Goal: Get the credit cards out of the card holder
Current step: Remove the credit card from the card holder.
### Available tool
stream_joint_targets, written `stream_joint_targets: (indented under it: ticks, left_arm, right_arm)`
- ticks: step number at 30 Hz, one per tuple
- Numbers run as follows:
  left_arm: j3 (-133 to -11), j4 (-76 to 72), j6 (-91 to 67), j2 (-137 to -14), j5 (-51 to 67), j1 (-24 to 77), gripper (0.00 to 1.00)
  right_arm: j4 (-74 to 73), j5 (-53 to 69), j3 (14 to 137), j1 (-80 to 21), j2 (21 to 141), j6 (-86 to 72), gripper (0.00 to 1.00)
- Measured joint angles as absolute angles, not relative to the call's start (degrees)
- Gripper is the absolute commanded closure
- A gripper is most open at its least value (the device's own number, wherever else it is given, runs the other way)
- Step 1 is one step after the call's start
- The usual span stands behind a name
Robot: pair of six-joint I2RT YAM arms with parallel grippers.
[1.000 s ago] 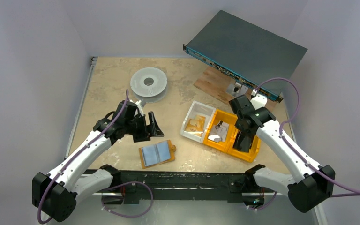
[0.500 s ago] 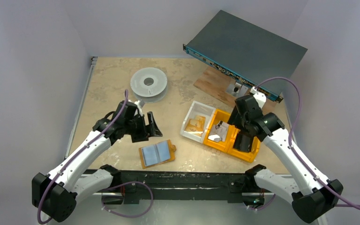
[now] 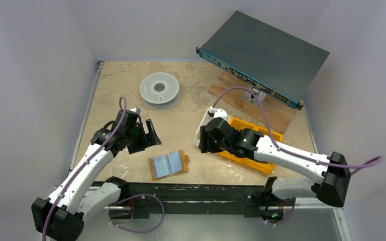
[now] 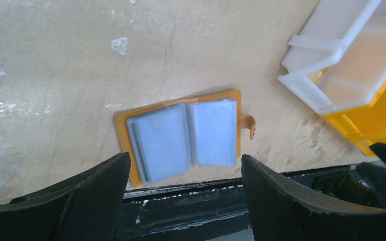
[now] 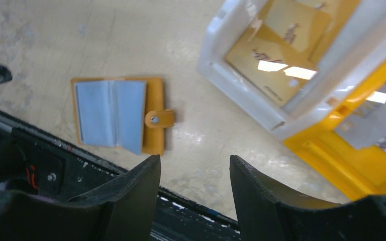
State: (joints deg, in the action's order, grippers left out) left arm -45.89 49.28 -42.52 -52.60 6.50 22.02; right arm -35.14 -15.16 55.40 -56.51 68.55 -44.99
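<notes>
The card holder [image 3: 168,164] lies open flat near the table's front edge, a mustard-orange wallet with pale blue card sleeves facing up and its strap tab to the right. My left gripper [image 3: 151,134] is open and empty, hovering just behind and left of it; the left wrist view shows the holder [image 4: 181,135] lying beyond the gap between my spread fingers [image 4: 185,160]. My right gripper [image 3: 204,142] is open and empty, above the table to the holder's right. In the right wrist view the holder [image 5: 118,114] lies left of my fingers [image 5: 194,159].
A white bin [image 5: 241,95] holding gold cards [image 5: 276,45] sits beside an orange bin [image 3: 259,163], partly under my right arm. A grey spool [image 3: 159,89] lies at the back left. A grey rack unit [image 3: 264,50] rests tilted on a wooden board [image 3: 276,113].
My right arm has swung left from over the orange bin to over the white bin, toward the card holder. My left gripper has drifted slightly left. The card holder has not moved.
</notes>
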Motion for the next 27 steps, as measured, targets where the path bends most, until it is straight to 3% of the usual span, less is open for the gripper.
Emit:
stream_joint_targets:
  ticks: [13, 27]
  left_arm:
    - [-45.9, 51.1, -42.2, -52.9, 11.1, 9.0, 0.19]
    - [-43.3, 50.4, -41.0, -52.4, 20.6, -3.9, 0.19]
  right_arm:
    - [-22.2, -14.3, 65.8, -73.6, 94.5, -41.9, 0.44]
    - [-21.8, -17.8, 76.8, -76.6, 111.1, -40.0, 0.39]
